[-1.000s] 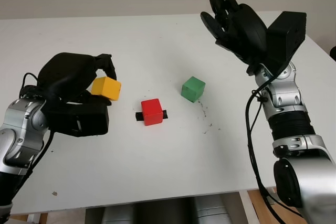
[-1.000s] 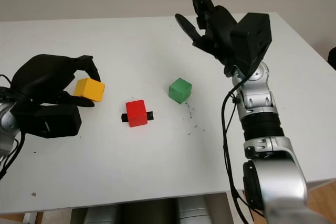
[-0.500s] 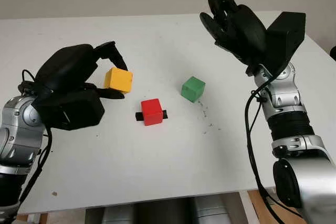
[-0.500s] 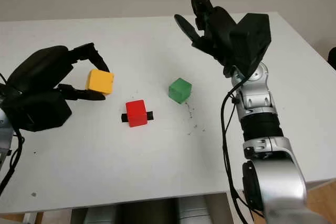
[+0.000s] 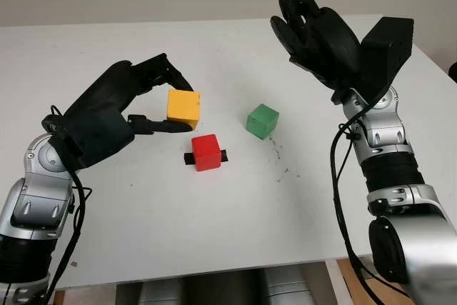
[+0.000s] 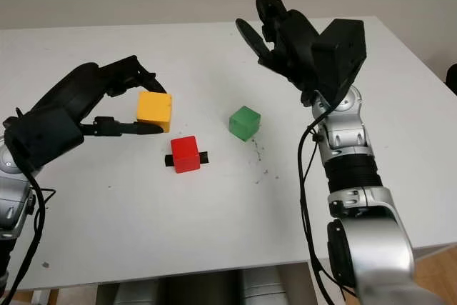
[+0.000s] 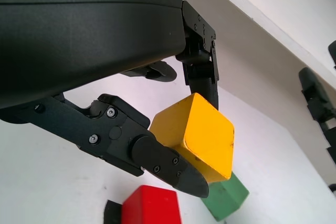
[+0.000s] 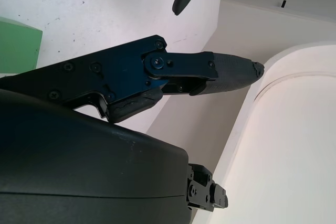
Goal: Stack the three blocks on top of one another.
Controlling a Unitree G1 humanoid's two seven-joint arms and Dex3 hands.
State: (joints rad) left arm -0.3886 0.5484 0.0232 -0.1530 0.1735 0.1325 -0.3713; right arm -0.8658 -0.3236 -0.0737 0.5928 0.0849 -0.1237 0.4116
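Your left hand [image 5: 125, 108] is clamped on the yellow block [image 5: 183, 109], pinching it between fingertips [image 7: 173, 169] on opposite faces, and it holds the block in the air just up and to the left of the red block [image 5: 207, 152]. The red block sits on the table [image 5: 214, 233] over a small black strip [image 5: 190, 158], and the green block [image 5: 262, 121] stands to the right of the red block, apart from it. Your right hand [image 5: 318, 30] is raised well above and to the right of the red block, open and holding nothing.

Watch the pinch first. In the left wrist view the yellow block sits tilted between the fingertips, held near its edges, so it could twist or slip out if you move quickly, and it might land on the red block and knock it away.

Watch the alignment next. If you set the yellow block down while it is turned relative to the red block, or off centre, it will likely overhang and tip when you let go.

The black strip may keep the red block from sitting flat; I cannot tell. If so, a hard push down could rock it.
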